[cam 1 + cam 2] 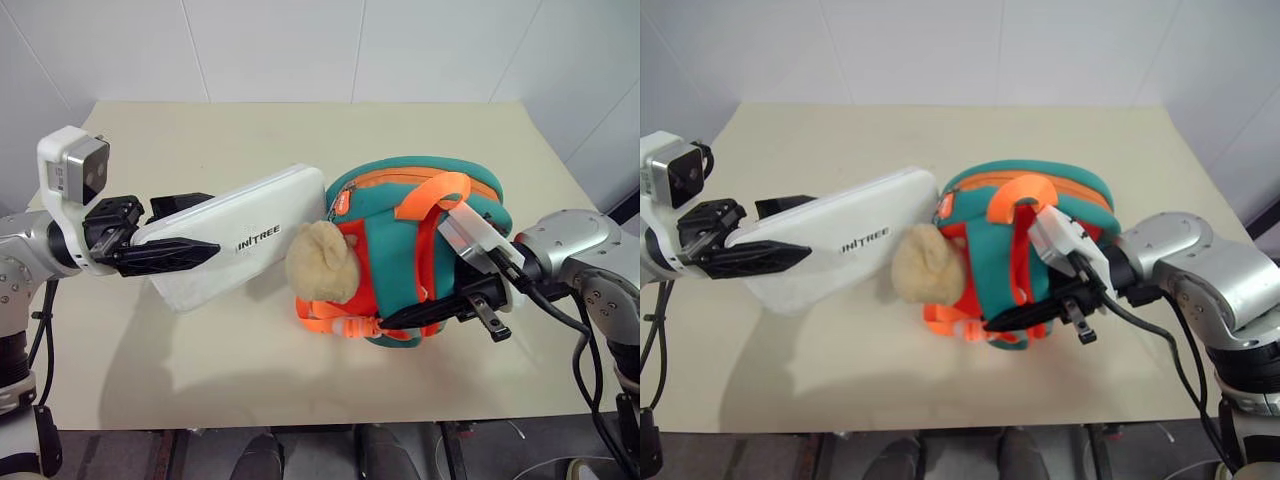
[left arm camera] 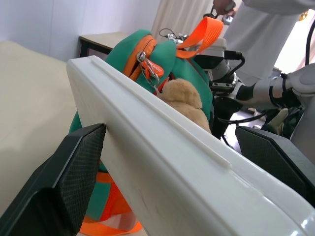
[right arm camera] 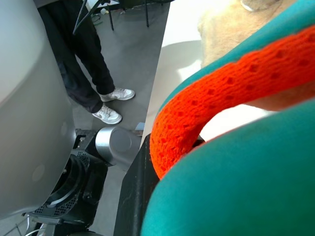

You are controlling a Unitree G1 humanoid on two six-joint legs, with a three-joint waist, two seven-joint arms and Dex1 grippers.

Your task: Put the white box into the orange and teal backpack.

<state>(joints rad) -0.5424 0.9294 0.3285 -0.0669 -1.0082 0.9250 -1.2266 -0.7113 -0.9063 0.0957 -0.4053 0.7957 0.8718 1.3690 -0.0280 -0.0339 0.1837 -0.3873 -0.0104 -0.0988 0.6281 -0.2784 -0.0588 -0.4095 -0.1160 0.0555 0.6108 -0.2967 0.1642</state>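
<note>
Feeding the flat white rectangular plastic box [image 1: 240, 237] toward the small rounded orange and teal fabric backpack [image 1: 420, 240] on the beige bench [image 1: 200, 380].
Nearest the backpack's front, the right gripper [image 1: 440, 308] has its fingers closed on the bag's orange webbing, steadying it. Left of the backpack, the left gripper [image 1: 185, 230] has fingers spread wide either side of the box, whose far end touches the bag beside its tan plush animal [image 1: 320, 262]. Next likely calls for regripping and pushing the box into the opening, which isn't clearly seen.
</note>
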